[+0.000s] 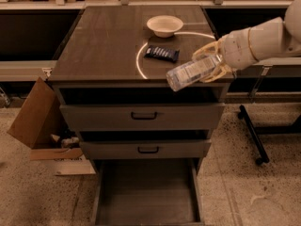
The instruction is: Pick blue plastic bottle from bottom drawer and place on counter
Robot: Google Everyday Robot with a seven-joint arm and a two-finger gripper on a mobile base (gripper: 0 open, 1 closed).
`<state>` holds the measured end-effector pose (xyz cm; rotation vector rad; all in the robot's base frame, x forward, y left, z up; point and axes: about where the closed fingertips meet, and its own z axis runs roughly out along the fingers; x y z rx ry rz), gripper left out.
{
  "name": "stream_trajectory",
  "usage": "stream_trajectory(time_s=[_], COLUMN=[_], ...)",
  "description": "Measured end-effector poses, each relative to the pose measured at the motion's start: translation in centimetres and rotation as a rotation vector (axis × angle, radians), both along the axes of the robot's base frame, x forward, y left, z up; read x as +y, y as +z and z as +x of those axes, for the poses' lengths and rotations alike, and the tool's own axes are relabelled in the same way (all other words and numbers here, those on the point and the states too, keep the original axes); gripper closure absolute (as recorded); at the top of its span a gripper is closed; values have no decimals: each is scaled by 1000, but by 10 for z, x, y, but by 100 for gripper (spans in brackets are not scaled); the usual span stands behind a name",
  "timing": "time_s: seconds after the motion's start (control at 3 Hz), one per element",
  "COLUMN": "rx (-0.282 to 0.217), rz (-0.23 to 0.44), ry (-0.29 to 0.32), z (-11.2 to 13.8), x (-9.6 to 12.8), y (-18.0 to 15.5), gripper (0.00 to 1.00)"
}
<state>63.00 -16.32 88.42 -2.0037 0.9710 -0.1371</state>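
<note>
**Camera view: bottle out of the drawer, waiting to be set down on the counter**

The counter (108, 46) is taking up the upper middle of the scene, with a pale arc line (139, 62) curving across its dark top. Below it, the bottom drawer (148, 192) is standing pulled out, and its plain floor is showing nothing inside. The two upper drawers (141, 117) are sitting almost closed. The pale arm (263, 39) is reaching in from the right. A cardboard box (35, 117) is leaning open on the floor to the left.

The gripper (212, 64) is hanging over the front right corner of the counter, its fingers (209, 48) pinching the bottle (193, 73) around its body. The bottle is lying tilted, its free end pointing down and left and jutting past the counter's front edge. Whether it is touching the wood cannot be told.

A bowl (164, 25) is sitting near the back of the counter and a dark snack wrapper (162, 53) is lying just in front of it, both apart from the bottle.

The pick looks finished, and the placing step is in hand. The next move is probably calling for carrying the bottle further in over the counter, short of the wrapper, lowering it until it is resting on the wood, and only then spreading the fingers, since a ribbed bottle let go at the edge could roll off.
</note>
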Motion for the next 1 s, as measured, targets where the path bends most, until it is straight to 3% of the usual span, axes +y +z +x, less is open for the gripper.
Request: stream_trajectory(time_s=[0.33, 0.67, 1.0], rx=[2, 52, 123], rz=[40, 65, 95], ry=[-6, -28, -67], z=[26, 52, 65], x=[4, 15, 27], y=[36, 58, 54], gripper=[100, 100, 100])
